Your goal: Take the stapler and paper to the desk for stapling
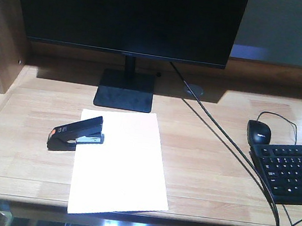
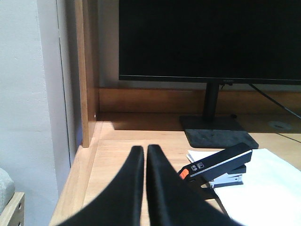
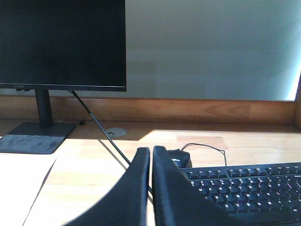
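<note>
Wood bench (image 1: 210,173) w/ monitor (image 1: 126,12) behind: left claw (image 2: 145,155) clenched, empty, stapler (image 2: 216,165) just right of it, looks rigid, grab mid-body; paper (image 1: 118,162) flimsy, pinch edge; right claw (image 3: 151,157) clenched too.

Stapler (image 1: 77,132) black, orange-red patch at its rear top, small white mark beside the patch, silvery metal under the arm; paper (image 1: 119,162) plain white, no print; desk (image 1: 199,171) light wood, joined planks with visible grain, side panel (image 1: 2,22) darker brown wood; monitor (image 1: 126,10) black, screen dark, stand black; mouse (image 1: 260,131) black; keyboard (image 1: 293,170) black with white key legends; cables black; left gripper (image 2: 145,153) fingers black; right gripper (image 3: 151,153) fingers black; wall pale grey-white.
</note>
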`<state>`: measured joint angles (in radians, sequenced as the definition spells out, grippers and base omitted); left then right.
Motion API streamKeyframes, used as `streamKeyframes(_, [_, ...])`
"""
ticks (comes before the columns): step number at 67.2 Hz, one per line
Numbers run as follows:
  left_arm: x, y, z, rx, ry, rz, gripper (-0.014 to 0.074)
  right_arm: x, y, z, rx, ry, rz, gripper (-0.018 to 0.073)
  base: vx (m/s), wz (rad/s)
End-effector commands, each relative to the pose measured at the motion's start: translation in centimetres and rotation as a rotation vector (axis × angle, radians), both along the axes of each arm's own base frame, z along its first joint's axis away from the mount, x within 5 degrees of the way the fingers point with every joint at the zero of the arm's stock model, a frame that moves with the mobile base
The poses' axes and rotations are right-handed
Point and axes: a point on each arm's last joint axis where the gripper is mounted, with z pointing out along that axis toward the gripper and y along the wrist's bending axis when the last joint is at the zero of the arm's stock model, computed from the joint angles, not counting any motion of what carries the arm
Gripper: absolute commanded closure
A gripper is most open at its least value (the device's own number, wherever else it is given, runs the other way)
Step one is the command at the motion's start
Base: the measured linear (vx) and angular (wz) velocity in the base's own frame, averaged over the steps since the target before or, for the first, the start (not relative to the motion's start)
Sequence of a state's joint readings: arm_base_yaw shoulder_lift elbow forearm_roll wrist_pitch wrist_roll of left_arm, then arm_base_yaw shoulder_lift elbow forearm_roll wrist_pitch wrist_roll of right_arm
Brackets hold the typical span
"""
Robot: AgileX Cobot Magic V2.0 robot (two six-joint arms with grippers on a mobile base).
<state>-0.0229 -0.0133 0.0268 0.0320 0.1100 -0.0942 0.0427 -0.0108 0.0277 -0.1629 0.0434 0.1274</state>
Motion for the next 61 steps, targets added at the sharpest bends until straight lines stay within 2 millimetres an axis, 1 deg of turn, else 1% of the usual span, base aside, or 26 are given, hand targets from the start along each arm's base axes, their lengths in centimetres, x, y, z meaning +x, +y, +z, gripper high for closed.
streamKeyframes(1, [0.01, -0.02, -0.22, -0.013, -0.057, -0.001, 0.0603, -0.15, 0.07, 0.61, -0.005, -0.082, 0.005, 0.0568, 0.0, 0.0])
streamKeyframes(61, [0.01, -0.02, -0.22, -0.013, -0.057, -0.001, 0.0603, -0.15, 0.07, 0.61, -0.005, -0.082, 0.005, 0.0568, 0.0, 0.0])
